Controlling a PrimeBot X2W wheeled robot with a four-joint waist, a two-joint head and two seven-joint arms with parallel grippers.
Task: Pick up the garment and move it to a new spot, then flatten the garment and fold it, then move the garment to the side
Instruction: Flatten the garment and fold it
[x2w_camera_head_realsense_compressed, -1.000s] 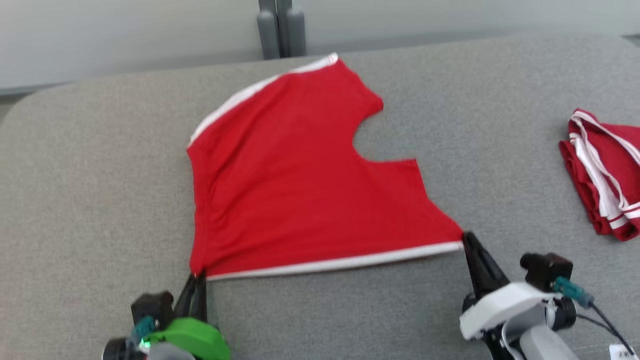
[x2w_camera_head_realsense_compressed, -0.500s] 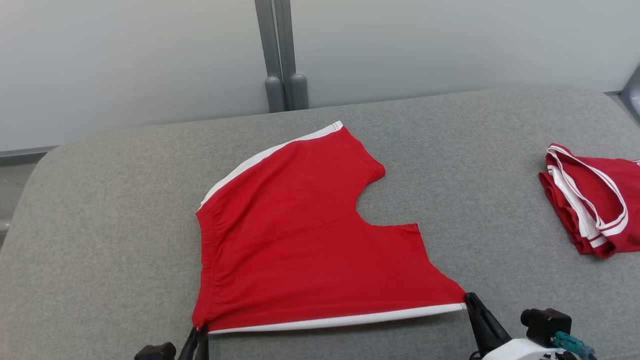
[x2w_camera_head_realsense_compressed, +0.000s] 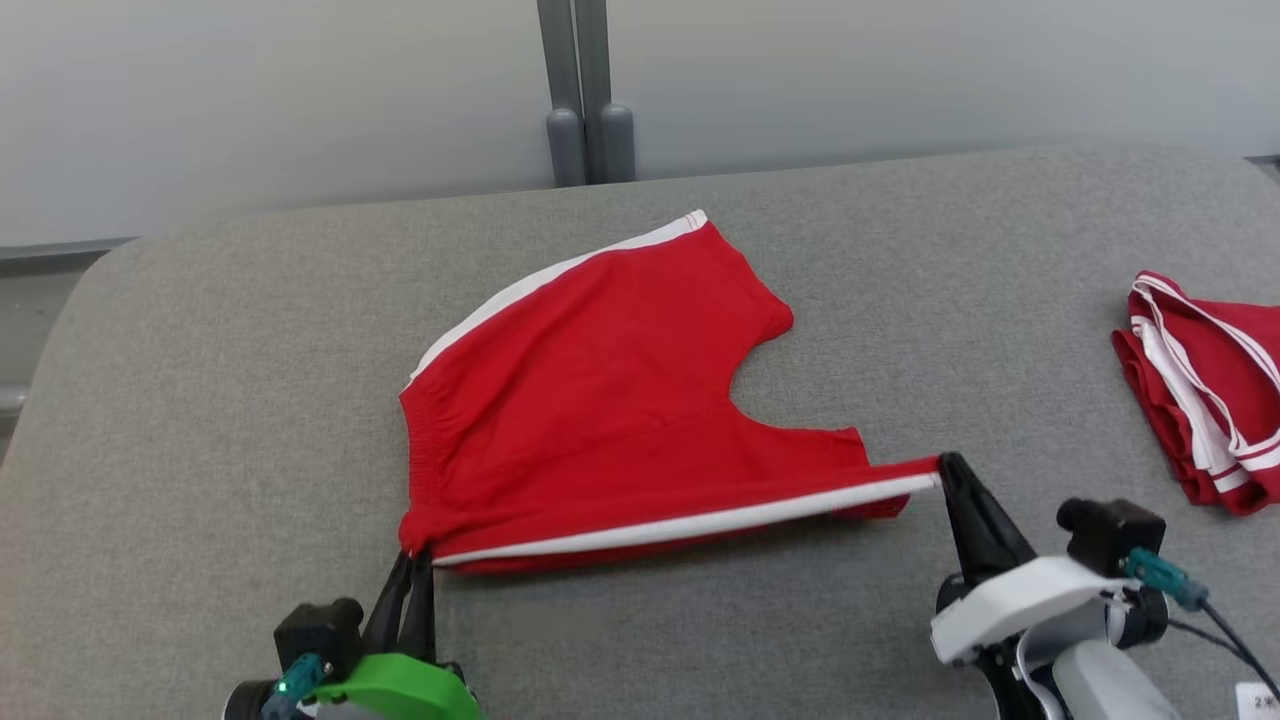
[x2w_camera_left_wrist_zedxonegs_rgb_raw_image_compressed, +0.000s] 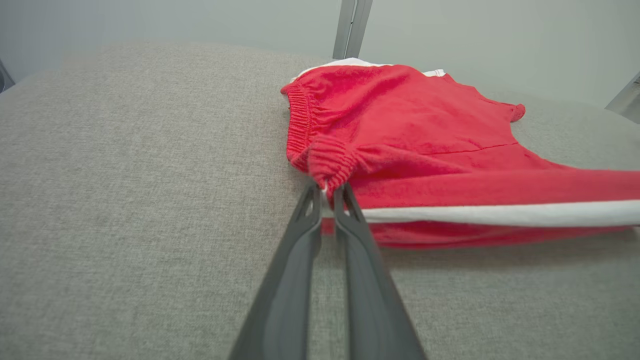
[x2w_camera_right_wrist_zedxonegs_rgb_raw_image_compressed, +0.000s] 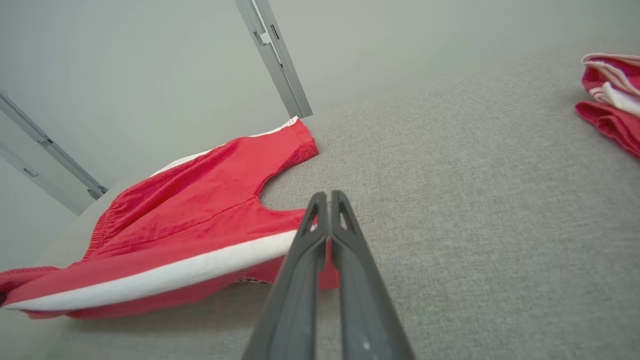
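Red shorts (x2w_camera_head_realsense_compressed: 600, 400) lie on a grey pad (x2w_camera_head_realsense_compressed: 200, 400), straight in front of the grey post (x2w_camera_head_realsense_compressed: 590, 120) that stands behind the pad's far edge. One leg reaches toward the post, and its white-edged tip is the part of the shorts nearest to it. The other leg runs off to the post's right.

The left gripper (x2w_camera_head_realsense_compressed: 412, 560) sits on the far side of the shorts from the post, a little to the post's left. Its fingers are pressed together on the gathered elastic waistband (x2w_camera_left_wrist_zedxonegs_rgb_raw_image_compressed: 320, 165) at that corner. The right gripper (x2w_camera_head_realsense_compressed: 948, 465) is further to the post's right, with its fingers clamped on the hem corner of the near leg.

Between the two grippers a white stripe (x2w_camera_head_realsense_compressed: 700, 520) runs taut along the edge of the shorts farthest from the post. That edge is raised off the pad, with shadow and a strip of red cloth showing beneath it. The rest of the shorts rests on the pad.

Far to the post's right, well apart from the shorts, lies a folded red pile (x2w_camera_head_realsense_compressed: 1210, 400) with white trim.

A white tag (x2w_camera_head_realsense_compressed: 1258, 700) hangs by the right arm, and its dark print is too small to read.
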